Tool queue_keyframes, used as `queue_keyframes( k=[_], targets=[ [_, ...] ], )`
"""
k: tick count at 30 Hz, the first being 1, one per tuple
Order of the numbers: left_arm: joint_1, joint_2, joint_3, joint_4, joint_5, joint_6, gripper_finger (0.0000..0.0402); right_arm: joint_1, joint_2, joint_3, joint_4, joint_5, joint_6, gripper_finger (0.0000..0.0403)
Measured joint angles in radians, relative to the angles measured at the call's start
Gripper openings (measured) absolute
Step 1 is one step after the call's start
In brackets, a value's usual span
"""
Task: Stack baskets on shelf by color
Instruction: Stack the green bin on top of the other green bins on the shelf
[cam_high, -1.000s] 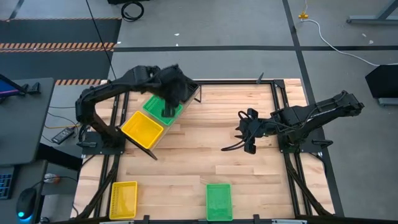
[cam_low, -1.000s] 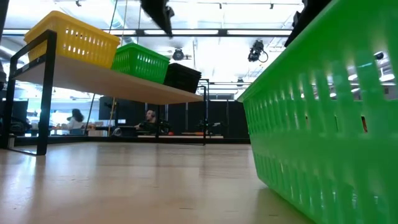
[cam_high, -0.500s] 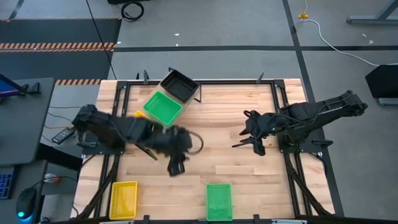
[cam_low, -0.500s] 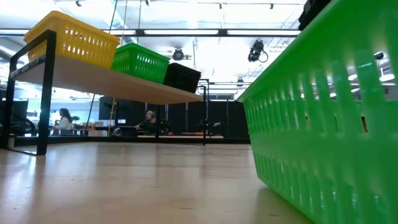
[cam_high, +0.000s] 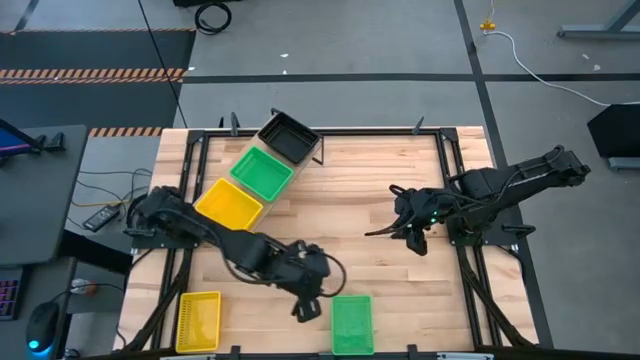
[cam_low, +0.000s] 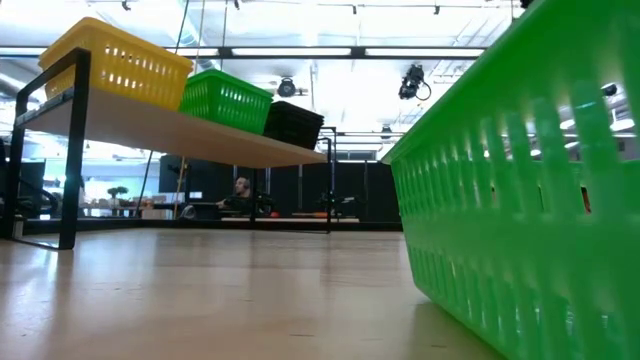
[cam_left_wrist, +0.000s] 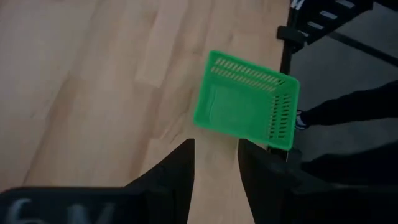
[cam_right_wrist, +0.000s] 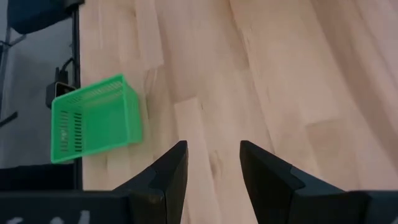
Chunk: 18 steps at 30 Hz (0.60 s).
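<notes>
**Claw approach to the loose green basket**

Left claw (cam_high: 306, 306), fingers parted and empty, moves high above the surface toward the green basket (cam_high: 351, 323) at the surface's near edge, not yet positioned for pickup. Right claw (cam_high: 408, 232) waits mid-surface, released and empty. The shelf (cam_low: 180, 132) carries yellow, green and black stacks. A yellow basket (cam_high: 198, 321) lies on the wooden surface (cam_high: 360, 200). Beyond: a lit workshop hall.
</notes>
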Motion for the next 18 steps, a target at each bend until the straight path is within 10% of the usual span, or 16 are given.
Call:
queue_keyframes(
  k=[18],
  targets=[
    [0.076, 0.247, 0.0, 0.236, 0.116, 0.17, 0.0166, 0.007, 0.0, -0.031, -0.145, 0.006, 0.374, 0.0152]
  ],
)
